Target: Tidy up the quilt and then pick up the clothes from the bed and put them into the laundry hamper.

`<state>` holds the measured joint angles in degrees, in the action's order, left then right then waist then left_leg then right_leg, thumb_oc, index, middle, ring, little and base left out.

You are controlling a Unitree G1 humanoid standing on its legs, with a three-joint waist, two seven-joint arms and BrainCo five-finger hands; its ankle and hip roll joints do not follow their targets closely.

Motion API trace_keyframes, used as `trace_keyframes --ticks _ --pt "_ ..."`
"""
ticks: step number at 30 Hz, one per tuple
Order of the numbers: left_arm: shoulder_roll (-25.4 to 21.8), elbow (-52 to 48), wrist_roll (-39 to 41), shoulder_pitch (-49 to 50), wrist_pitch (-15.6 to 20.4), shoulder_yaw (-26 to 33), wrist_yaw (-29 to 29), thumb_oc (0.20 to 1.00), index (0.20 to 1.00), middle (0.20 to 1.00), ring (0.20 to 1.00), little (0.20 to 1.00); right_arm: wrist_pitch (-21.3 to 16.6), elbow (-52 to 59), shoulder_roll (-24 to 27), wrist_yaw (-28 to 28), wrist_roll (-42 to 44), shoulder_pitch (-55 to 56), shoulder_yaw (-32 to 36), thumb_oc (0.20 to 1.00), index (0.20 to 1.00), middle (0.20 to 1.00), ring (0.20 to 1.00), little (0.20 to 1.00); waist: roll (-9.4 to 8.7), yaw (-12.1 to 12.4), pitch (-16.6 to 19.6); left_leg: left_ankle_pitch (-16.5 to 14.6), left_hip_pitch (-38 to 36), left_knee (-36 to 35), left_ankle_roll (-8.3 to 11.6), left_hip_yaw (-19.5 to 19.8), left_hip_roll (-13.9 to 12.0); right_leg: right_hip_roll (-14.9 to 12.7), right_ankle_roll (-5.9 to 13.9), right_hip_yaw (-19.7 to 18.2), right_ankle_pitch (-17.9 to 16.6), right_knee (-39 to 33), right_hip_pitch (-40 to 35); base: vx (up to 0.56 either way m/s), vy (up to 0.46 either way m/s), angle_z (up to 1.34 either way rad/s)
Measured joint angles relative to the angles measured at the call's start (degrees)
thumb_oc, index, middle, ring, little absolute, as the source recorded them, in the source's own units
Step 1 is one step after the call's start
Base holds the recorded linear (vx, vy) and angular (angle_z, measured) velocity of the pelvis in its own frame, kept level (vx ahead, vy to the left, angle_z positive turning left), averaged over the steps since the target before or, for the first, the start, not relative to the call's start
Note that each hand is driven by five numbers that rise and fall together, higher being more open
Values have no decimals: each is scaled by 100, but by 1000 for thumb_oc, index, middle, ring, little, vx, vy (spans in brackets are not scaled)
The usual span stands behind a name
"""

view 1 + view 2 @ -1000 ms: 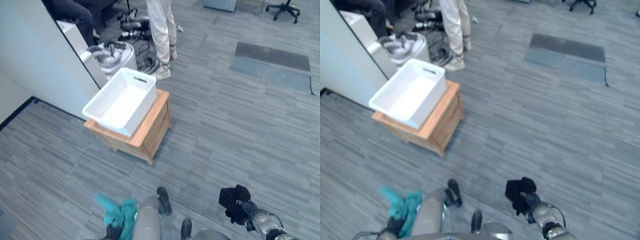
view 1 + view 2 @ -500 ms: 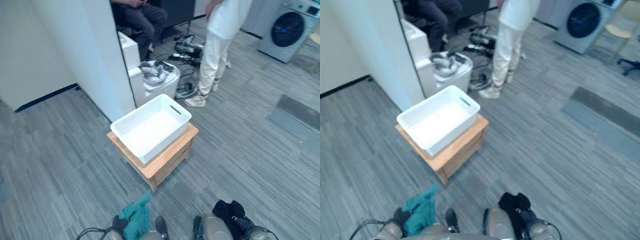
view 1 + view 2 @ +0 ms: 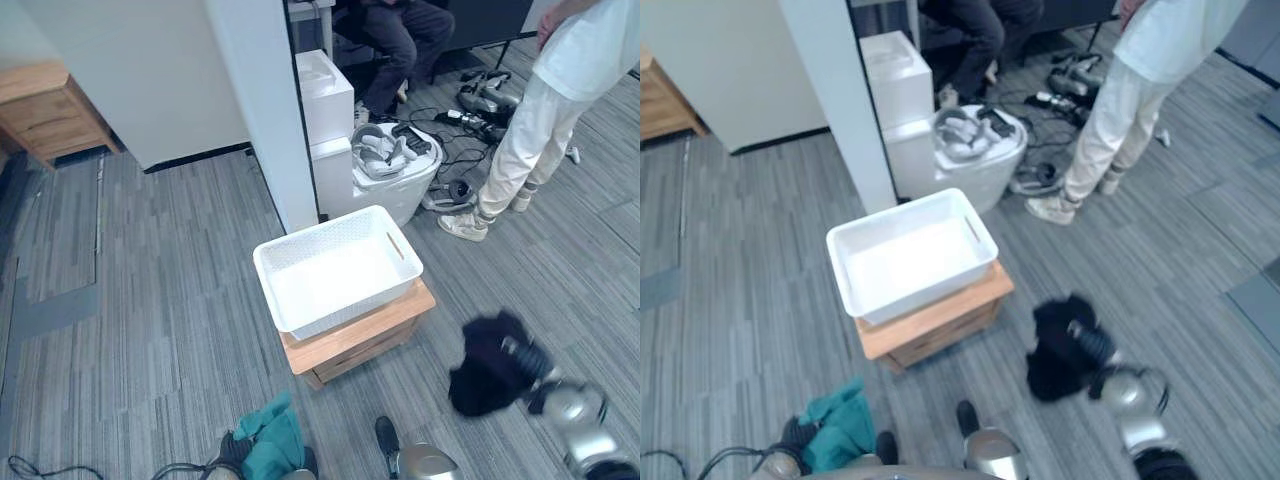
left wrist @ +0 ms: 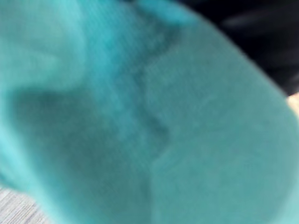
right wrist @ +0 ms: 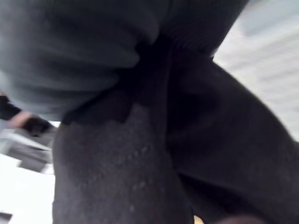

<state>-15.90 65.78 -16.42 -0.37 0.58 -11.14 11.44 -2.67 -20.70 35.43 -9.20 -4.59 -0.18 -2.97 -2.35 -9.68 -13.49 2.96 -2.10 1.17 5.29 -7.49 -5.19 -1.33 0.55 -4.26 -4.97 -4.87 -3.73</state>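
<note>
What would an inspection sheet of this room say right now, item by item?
Surface: grey striped carpet floor; low wooden stand on it.
Job's things: white perforated plastic laundry hamper on the stand, looks empty; teal cloth garment at left hand; black cloth garment hanging from right hand, beside the hamper.
Clutter: white round bin with grey headsets on top; white boxes to the left of it.
Hands: left hidden by teal cloth; right hand's fingers wrapped in black cloth.
Cables: black tangle on the floor by the people.
Surroundings: white partition wall; one person standing, one seated; wooden cabinet.
</note>
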Motion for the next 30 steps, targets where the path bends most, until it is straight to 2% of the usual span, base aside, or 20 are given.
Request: trace_keyframes --ticks 2,3,4,5,6,8,9,10,11,14,16,18,21,22,24,25,26,27,28,30 --pt "3 -69 0 -72 26 -27 7 200 200 200 200 200 -80 474 651 -70 -64 -250 313 200 200 200 200 200 51 -18 -40 -10 99 -19 -52 -272 35 7 -34 247 101 -32 21 52 -44 85" --pt "26 -66 0 -119 13 -18 3 200 200 200 200 200 -110 602 850 -82 -130 -496 523 200 200 200 200 200 118 107 -76 -127 142 -93 -131 -407 -23 35 -25 405 134 -1 -54 101 8 64" --pt "73 -61 0 -120 8 -14 0 200 200 200 200 200 -106 769 991 -77 -164 -520 597 200 200 200 200 200 210 79 -93 -273 168 -154 -206 -555 -73 82 -9 478 180 0 -89 108 48 54" --pt "108 -78 1 -113 12 -128 4 200 200 200 200 200 -129 1153 1204 -66 -170 -559 661 200 200 200 200 200 147 61 -88 -297 17 -223 -234 -796 -71 -34 -7 511 257 -37 -62 77 23 47" --pt "117 -94 1 -46 31 -175 0 200 200 200 200 200 -191 1376 1244 -61 -166 -713 669 200 200 200 200 200 115 63 -80 -307 -3 -209 -247 -883 -45 -108 -3 522 253 -36 -71 100 6 31" --pt "194 -98 4 105 19 -188 -4 200 200 200 200 200 -415 1876 1228 -52 -159 -967 651 200 200 200 200 200 188 53 -36 -237 -73 -376 -288 -937 -16 -143 78 567 218 -32 -59 66 4 13" --pt "211 -143 14 221 18 -195 -1 200 200 200 200 200 -453 2110 1258 -36 -151 -1121 473 200 200 200 200 200 166 61 -24 -147 -138 -591 -401 -932 86 -183 183 564 163 -32 -58 38 3 10" --pt "221 -157 18 265 18 -200 -1 200 200 200 200 200 -511 2180 1239 -20 -151 -1152 433 200 200 200 200 200 149 61 -7 -108 -184 -628 -453 -918 126 -217 200 573 149 -32 -60 50 3 10" --pt "228 -183 41 296 30 -205 1 200 200 200 200 200 -626 2209 1229 1 -138 -1188 327 200 200 200 200 200 104 112 21 -61 -202 -596 -470 -901 201 -286 229 594 119 -33 -85 33 -2 13" --pt "181 -198 55 310 67 -190 24 200 200 200 200 200 -630 2171 1212 110 -86 -1513 -289 200 200 200 200 200 16 232 78 -59 -196 -591 -486 -775 277 -362 250 693 120 -33 -140 11 -8 21" --pt "165 -326 73 343 95 -191 69 200 200 200 200 200 -631 1938 1157 208 -27 -1919 -780 200 200 200 200 200 -24 334 103 -55 -183 -592 -490 -707 278 -362 270 732 133 -34 -162 -4 -14 20" --pt "161 -666 283 426 152 -190 157 200 200 200 200 200 -628 1663 1040 204 17 -2207 -1024 200 200 200 200 200 -25 506 109 -32 -96 -600 -474 -596 266 -343 290 814 148 -34 -141 -30 -27 21" --pt "144 -1270 543 563 253 -199 221 200 200 200 200 200 -601 967 798 189 17 -2639 -1431 200 200 200 200 200 -22 620 113 26 15 -614 -440 -413 227 -304 299 1012 160 -35 -108 -44 -26 37" --pt "125 -1555 741 566 356 -202 236 200 200 200 200 200 -580 582 756 192 2 -2780 -1600 200 200 200 200 200 -2 811 112 100 148 -604 -443 -340 215 -288 297 1121 159 -32 -38 -56 -33 44" --pt "23 -2028 964 625 450 -249 233 200 200 200 200 200 -554 -275 497 142 -6 -3181 -1818 200 200 200 200 200 -8 872 111 169 299 -592 -429 -243 196 -259 294 1204 156 -32 50 -37 -33 36" --pt "-29 -2332 1184 609 514 -271 226 200 200 200 200 200 -483 -1034 301 79 -15 -3471 -1916 200 200 200 200 200 42 1002 83 209 367 -593 -432 -121 199 -244 296 1303 156 -34 76 -30 -27 48" --pt "-132 -2986 1432 635 537 -314 224 200 200 200 200 200 -402 -1790 248 -11 -48 -3660 -2012 733 733 733 733 733 93 1120 55 253 431 -593 -432 -1 207 -244 295 1421 156 -35 81 -34 -12 54" --pt "-280 -3622 1626 706 571 -376 222 200 200 200 200 200 -354 -2107 248 -79 -102 -3677 -2004 1000 1000 1000 1000 1000 113 1188 45 289 508 -594 -427 67 212 -243 296 1502 157 -35 118 -20 -1 60" --pt "-477 -4330 1932 707 927 -368 216 200 200 200 200 200 -238 -2368 264 -141 -202 -3677 -1984 1000 1000 1000 1000 1000 186 1262 13 315 613 -593 -424 183 232 -280 294 1608 156 -34 164 -14 7 46" --pt "-768 -5456 2477 726 948 -240 96 200 200 200 200 200 -219 -2873 266 -246 -388 -3665 -1977 1000 1000 1000 1000 1000 267 1327 -30 327 640 -593 -433 244 261 -310 295 1677 156 -34 159 -3 13 26"
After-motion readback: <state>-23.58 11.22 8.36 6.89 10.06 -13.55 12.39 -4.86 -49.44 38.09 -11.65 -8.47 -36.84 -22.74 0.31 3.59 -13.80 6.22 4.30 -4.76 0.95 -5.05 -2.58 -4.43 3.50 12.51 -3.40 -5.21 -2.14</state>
